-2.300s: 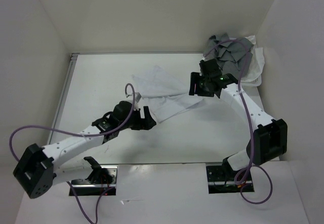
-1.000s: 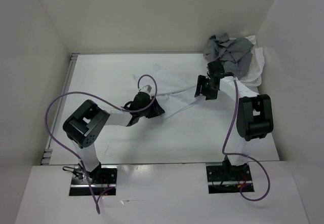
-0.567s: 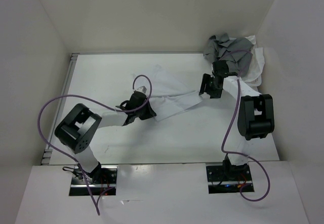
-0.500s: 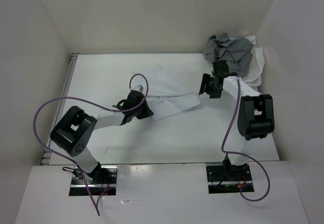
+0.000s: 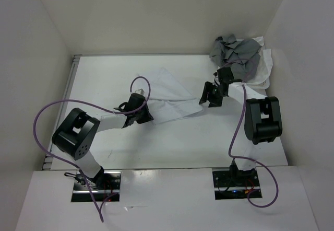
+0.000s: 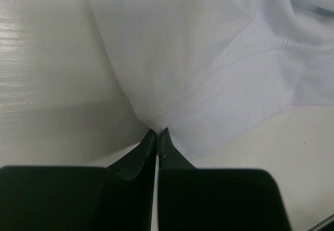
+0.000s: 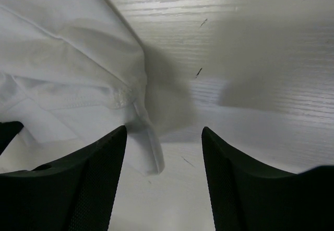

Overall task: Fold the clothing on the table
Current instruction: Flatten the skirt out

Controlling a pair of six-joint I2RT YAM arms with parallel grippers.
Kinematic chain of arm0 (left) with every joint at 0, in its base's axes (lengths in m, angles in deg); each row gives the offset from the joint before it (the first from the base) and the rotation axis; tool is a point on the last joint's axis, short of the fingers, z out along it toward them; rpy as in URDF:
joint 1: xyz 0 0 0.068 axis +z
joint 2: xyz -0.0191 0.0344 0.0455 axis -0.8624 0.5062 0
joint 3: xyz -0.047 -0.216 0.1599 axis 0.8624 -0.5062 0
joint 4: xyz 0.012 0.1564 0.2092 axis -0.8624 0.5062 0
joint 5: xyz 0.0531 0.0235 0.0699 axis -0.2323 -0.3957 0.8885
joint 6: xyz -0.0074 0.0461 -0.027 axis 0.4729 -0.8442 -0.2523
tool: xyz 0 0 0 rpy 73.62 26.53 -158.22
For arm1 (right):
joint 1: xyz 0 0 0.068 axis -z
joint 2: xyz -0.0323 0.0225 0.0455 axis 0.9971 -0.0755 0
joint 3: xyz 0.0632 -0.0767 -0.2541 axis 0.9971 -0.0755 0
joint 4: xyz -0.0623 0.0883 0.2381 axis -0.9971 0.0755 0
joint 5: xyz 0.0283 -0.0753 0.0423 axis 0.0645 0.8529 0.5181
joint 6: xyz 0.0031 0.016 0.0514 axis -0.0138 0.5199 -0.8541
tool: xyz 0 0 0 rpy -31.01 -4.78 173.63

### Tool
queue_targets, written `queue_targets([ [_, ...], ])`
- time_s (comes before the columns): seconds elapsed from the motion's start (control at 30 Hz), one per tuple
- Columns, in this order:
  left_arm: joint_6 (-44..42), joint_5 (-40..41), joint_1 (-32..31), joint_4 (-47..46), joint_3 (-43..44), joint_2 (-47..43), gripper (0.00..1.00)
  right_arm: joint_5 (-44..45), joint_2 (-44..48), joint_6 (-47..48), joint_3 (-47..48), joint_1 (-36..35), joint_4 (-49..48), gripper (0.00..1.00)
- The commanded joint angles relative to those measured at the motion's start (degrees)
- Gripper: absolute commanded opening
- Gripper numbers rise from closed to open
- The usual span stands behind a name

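Observation:
The clothing (image 5: 168, 89), thin and white, lies partly spread on the table (image 5: 104, 79). My left gripper (image 5: 144, 114) sits at its near left edge and is shut on a pinch of the clothing (image 6: 209, 58), with the fingertips (image 6: 157, 135) pressed together. At the cloth's right end my right gripper (image 5: 206, 98) is low over the table. Its jaws are open in the right wrist view (image 7: 163, 131), and a hemmed corner of the clothing (image 7: 68, 58) pokes between them, ungripped.
A heap of grey garment (image 5: 237, 53) rests on a crumpled white cloth (image 5: 267, 66) in the far right corner, just behind the right arm. A metal rail (image 5: 70, 92) runs along the table's left edge. White walls enclose the table. Purple cables loop off both arms.
My left gripper has shut on the clothing's near edge and drawn it a little leftward. My right gripper has shifted slightly nearer and leftward over the right corner, its jaws still apart.

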Motion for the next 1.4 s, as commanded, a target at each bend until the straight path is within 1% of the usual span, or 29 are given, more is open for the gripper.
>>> queue_targets([
  [0.0,-0.5,-0.7,-0.1,0.1,-0.9,1.7,0.00,-2.3,0.8,-0.1,-1.3,-2.0,-2.3,0.63],
  [0.1,-0.5,-0.7,-0.1,0.1,-0.9,1.7,0.00,-2.3,0.0,-0.1,-1.3,-3.2,-2.3,0.57],
  [0.2,-0.5,-0.7,-0.1,0.1,-0.9,1.1,0.00,-3.8,-1.8,-0.1,-1.3,-3.2,-2.3,0.40],
  [0.23,-0.5,-0.7,-0.1,0.1,-0.9,1.1,0.00,-5.6,-2.7,-0.1,-1.3,-3.2,-2.3,0.24],
  [0.3,-1.2,-0.7,-0.1,1.2,-0.1,0.6,0.00,-6.9,-2.0,-0.1,-0.5,-3.2,-2.3,0.07],
  [0.33,-2.2,-0.7,-0.1,3.4,0.5,-0.6,0.00,-6.9,-0.8,-0.1,0.1,-3.2,-2.3,0.00],
  [0.4,-4.1,-0.1,-0.1,6.5,1.7,-5.6,0.00,-6.9,5.0,-0.1,0.7,-3.2,-0.9,0.00],
  [0.43,-5.7,0.4,-0.1,10.1,3.3,-8.1,0.00,-6.3,7.4,-0.1,0.7,-3.2,0.0,0.00],
  [0.47,-6.4,0.9,-0.1,12.1,4.2,-13.8,0.00,-5.2,12.3,-0.1,1.6,-3.2,1.8,0.00],
  [0.53,-7.7,0.9,-0.1,16.2,6.2,-19.9,0.00,-5.2,17.1,0.7,3.4,-3.7,3.7,0.00],
  [0.57,-8.7,0.9,-0.1,17.3,7.7,-25.9,0.00,-5.2,19.6,0.7,4.5,-3.7,5.1,0.00],
  [0.6,-8.7,1.6,-0.1,18.6,8.5,-29.0,0.00,-5.2,24.9,1.3,4.5,-3.7,5.1,0.00],
  [0.63,-9.9,3.0,-0.1,21.0,9.0,-35.1,0.00,-5.2,27.6,1.3,5.2,-3.7,5.6,0.00],
  [0.67,-9.9,3.9,-0.1,22.0,9.0,-38.2,0.00,-5.2,30.1,1.8,5.8,-3.7,6.5,0.00],
  [0.7,-9.9,4.9,-0.1,24.0,9.6,-41.3,0.00,-5.2,34.6,2.4,5.8,-3.7,7.1,0.00],
  [0.73,-9.9,5.8,-0.1,24.7,9.6,-47.5,0.00,-5.8,36.4,2.4,6.7,-3.7,7.9,0.00],
  [0.8,-9.9,6.7,0.5,26.1,9.6,-53.4,0.00,-8.9,40.7,3.7,7.6,-3.7,11.1,0.00],
  [0.83,-9.3,6.7,0.5,27.7,9.6,-58.6,0.00,-10.4,41.9,4.8,8.1,-3.7,12.1,0.00],
  [0.9,-8.5,5.9,0.5,28.9,9.6,-63.1,0.00,-14.3,44.7,4.8,8.1,-4.3,14.3,0.00],
  [0.93,-7.4,5.4,0.5,29.5,9.6,-67.4,0.00,-15.7,47.5,5.8,8.1,-4.3,14.8,0.00],
  [1.03,-4.8,4.8,0.5,29.5,7.4,-74.6,0.00,-20.5,53.3,6.3,5.8,-4.3,14.8,0.00],
  [1.13,-1.8,2.7,0.5,27.5,4.6,-77.9,0.00,-26.2,56.9,6.9,3.3,-4.3,12.4,0.00],
  [1.17,-1.2,1.8,0.5,27.5,4.6,-77.4,0.00,-23.3,57.6,4.9,2.0,-4.3,12.4,0.00],
  [1.2,-1.2,1.1,0.5,28.1,4.6,-76.1,0.00,-18.0,57.6,-0.1,2.0,-4.3,12.4,0.00],
  [1.23,-1.2,0.6,0.5,29.2,5.3,-71.5,0.00,-12.1,56.4,-0.2,1.4,-4.3,14.6,0.00],
  [1.27,-1.2,1.1,0.5,31.8,6.4,-68.7,0.00,-12.0,54.4,0.8,1.4,-4.3,15.2,0.00],
  [1.3,-1.9,1.1,0.5,32.5,7.8,-64.0,0.00,-12.0,53.7,0.8,0.8,-4.3,15.2,0.00],
  [1.33,-2.7,0.5,0.5,32.5,9.1,-62.8,0.00,-16.1,53.7,0.8,0.8,-4.3,14.3,0.00],
  [1.37,-3.6,-1.8,0.5,29.2,9.9,-62.8,0.00,-18.5,53.2,0.8,0.8,-4.3,13.6,0.00],
])
